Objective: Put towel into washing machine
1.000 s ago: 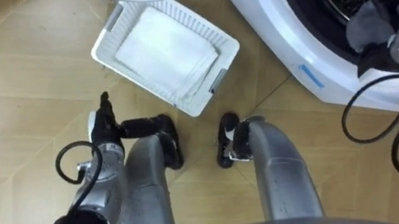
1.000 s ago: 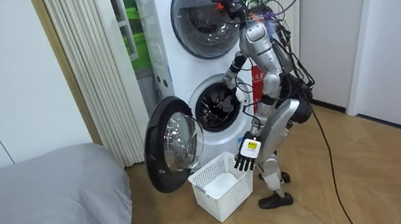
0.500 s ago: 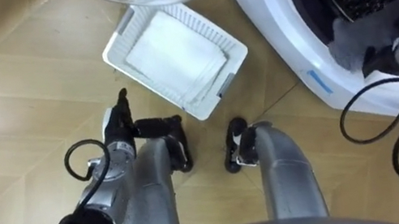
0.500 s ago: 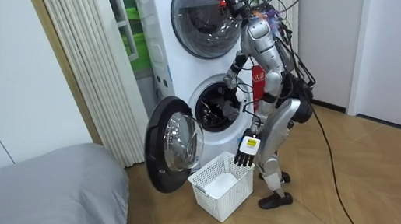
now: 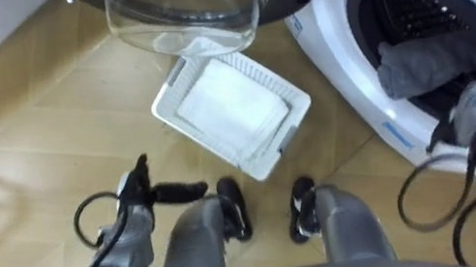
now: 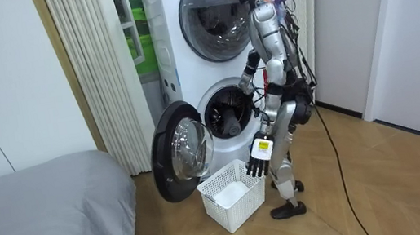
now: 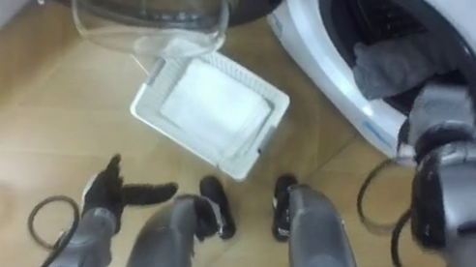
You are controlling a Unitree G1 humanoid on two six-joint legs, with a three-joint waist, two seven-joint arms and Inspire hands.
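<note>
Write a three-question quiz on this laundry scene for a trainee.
1. What lies in the white basket?
2. True or false: the washing machine door stands open.
3. The grey towel is: A in the white basket; B in the drum; C draped over the washing machine door.

Key: 1. a folded white cloth; 2. true; 3. B.

The washing machine has its round mouth open to the front, with its glass door swung wide to the left. A grey towel fills the mouth's lower part. A white basket stands on the floor left of the machine, under the door.
</note>
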